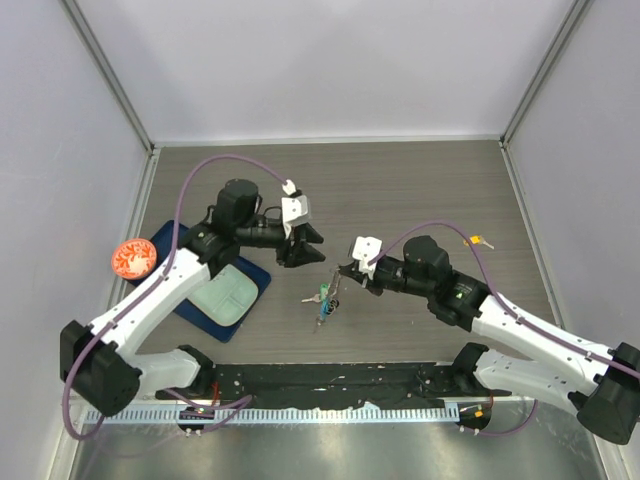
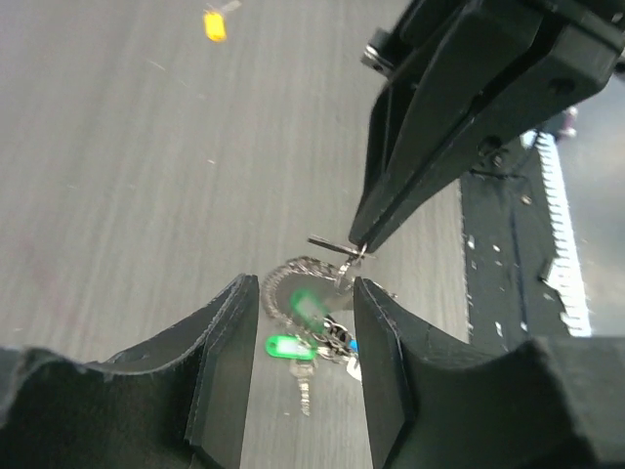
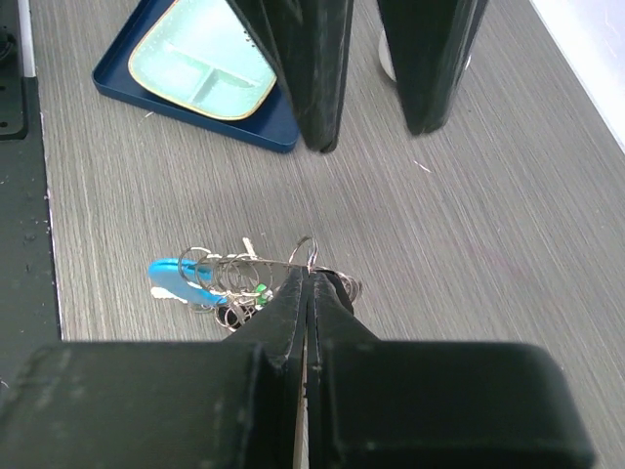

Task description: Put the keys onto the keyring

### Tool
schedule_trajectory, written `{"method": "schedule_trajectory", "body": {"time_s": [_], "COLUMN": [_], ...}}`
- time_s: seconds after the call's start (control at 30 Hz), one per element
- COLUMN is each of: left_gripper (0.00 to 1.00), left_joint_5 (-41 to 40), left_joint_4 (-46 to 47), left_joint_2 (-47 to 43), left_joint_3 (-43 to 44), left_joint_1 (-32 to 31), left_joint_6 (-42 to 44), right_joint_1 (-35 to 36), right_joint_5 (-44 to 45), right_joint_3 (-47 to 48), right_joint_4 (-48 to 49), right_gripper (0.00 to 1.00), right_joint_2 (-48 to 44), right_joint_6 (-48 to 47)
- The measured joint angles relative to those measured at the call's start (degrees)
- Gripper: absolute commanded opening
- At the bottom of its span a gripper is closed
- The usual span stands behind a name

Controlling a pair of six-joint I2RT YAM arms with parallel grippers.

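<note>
Grey wood-grain table [image 1: 420,190], boxed by pale walls [image 1: 300,60] on three sides. Centre frame: wire keyring [image 1: 325,300] bearing silver keys and blue and green tags, its wire pinched in the clenched right gripper [image 1: 343,272]. Left gripper [image 1: 308,252], fingers parted and holding nothing, just above it in frame. Left edge: dark blue tray [image 1: 160,236], mint divided plate [image 1: 225,295], orange-red bowl [image 1: 133,258]. Right: small yellow tag [image 1: 478,240]. Bare grain lies below the back wall in frame.
</note>
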Motion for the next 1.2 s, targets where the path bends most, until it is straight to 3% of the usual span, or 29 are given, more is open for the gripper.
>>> {"method": "schedule_trajectory", "body": {"time_s": [0.17,0.33,0.83,1.2], "left_gripper": [0.40,0.38,0.39,0.30], "left_joint_5": [7.10,10.54,7.23,7.04], "left_joint_4": [-11.80,-15.87,-11.08,-8.61], "left_joint_2": [6.54,7.52,7.91,9.57], "left_joint_3": [4.72,4.72,2.75,2.32], "left_joint_1": [0.28,-0.57,-2.03,-2.62], "left_joint_6": [7.74,10.10,7.63,5.22], "right_joint_1": [0.00,0.00,0.00,0.00], "right_joint_5": [-1.11,-2.08,-4.15,-4.92], "right_joint_3": [0.00,0.00,0.00,0.00], "right_joint_4": [-0.22,-0.24,-0.24,-0.09], "right_gripper": [0.01,0.01,0.01,0.01], "right_joint_2": [-0.63,-0.72,-0.74,-0.74], "right_joint_6": [-0.42,-0.52,-0.52,-0.50]}}
